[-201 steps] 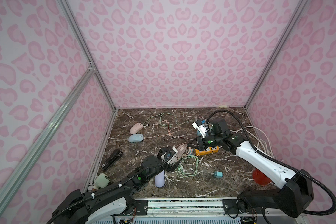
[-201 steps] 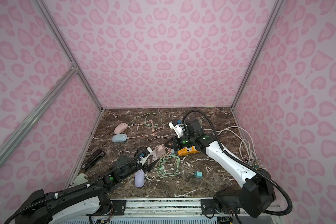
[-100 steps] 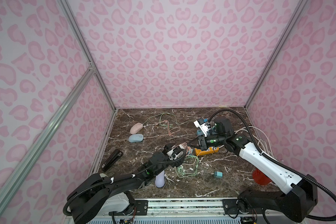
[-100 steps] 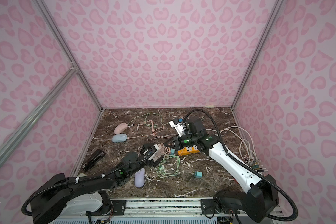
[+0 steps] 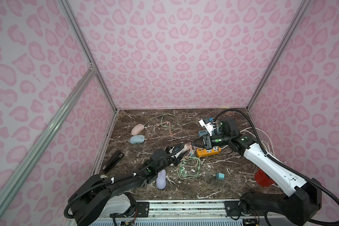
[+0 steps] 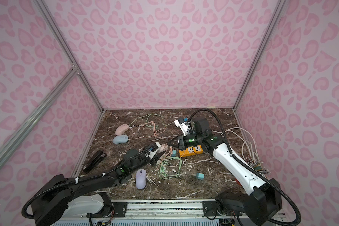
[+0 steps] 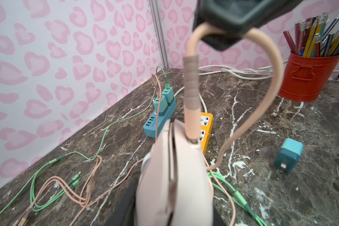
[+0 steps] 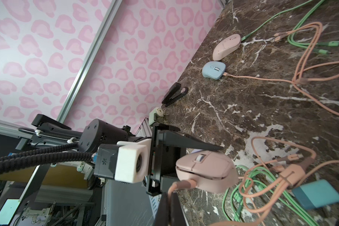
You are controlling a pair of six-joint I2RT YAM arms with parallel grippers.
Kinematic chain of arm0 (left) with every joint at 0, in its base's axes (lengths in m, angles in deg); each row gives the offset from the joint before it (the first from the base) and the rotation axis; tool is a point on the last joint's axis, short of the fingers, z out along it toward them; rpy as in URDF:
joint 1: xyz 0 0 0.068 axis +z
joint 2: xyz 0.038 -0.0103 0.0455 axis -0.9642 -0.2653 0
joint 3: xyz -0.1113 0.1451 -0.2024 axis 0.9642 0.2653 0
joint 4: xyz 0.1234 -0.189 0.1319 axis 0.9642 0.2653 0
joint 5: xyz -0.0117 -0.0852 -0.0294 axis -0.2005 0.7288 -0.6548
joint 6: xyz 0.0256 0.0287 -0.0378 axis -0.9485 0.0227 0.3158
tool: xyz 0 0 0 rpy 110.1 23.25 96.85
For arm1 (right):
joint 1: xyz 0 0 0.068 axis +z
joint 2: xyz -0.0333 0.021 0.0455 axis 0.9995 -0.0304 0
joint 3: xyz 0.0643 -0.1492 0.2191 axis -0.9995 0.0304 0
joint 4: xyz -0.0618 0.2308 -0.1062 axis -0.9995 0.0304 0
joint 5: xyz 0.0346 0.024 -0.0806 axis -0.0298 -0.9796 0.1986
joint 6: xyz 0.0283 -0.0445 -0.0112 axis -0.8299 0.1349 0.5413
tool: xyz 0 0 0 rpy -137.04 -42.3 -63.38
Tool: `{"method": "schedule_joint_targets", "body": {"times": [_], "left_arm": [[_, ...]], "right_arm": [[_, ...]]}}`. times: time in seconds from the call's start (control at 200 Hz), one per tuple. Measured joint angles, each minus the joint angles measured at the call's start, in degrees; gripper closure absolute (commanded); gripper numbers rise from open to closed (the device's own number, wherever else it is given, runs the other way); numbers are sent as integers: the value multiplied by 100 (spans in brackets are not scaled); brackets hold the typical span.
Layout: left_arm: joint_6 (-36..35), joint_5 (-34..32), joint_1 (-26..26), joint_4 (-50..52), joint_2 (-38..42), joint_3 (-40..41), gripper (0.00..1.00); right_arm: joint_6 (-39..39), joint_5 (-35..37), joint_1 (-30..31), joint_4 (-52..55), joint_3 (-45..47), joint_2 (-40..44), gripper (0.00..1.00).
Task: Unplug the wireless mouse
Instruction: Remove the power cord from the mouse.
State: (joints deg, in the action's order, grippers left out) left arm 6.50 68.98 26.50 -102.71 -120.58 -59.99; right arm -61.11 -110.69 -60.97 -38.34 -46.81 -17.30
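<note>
Stapler point(image 6: 94, 161) lies left of the wireless mouse point(image 6: 163, 147), power strip point(image 6: 191, 150) right

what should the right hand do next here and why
Probably pull the right hand straight back, away from the pink mouse. It is shut on the pink cable just behind the plug, which is still seated in the mouse's front, and the left hand grips the mouse to brace it.

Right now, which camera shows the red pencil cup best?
The left wrist view: the red pencil cup stands whole, pencils clear. In both top views the right arm hides part of it. The right wrist view misses it.
</note>
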Motion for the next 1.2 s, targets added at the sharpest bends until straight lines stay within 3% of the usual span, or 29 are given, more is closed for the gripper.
{"method": "schedule_joint_targets", "body": {"times": [0.07,0.12,0.245,0.465,0.72,1.03,1.2], "left_arm": [[7,-59,0,505,76,-216,98],[7,-72,-7,933,94,-487,98],[52,-286,-17,1617,109,-966,98],[55,-509,-72,2288,155,-1010,98],[55,-675,-133,2544,177,-1010,98],[55,-796,-144,2498,181,-997,98],[74,-752,-155,1530,129,-695,98]], "right_arm": [[170,516,129,238,-190,-72,65],[313,1012,282,400,-330,-142,60],[520,2129,879,719,-623,-256,60],[546,3005,1115,844,-719,-332,67],[461,3158,1132,828,-756,-306,100],[332,2951,984,756,-691,-243,100],[328,2583,498,1062,-942,-149,100]]}}
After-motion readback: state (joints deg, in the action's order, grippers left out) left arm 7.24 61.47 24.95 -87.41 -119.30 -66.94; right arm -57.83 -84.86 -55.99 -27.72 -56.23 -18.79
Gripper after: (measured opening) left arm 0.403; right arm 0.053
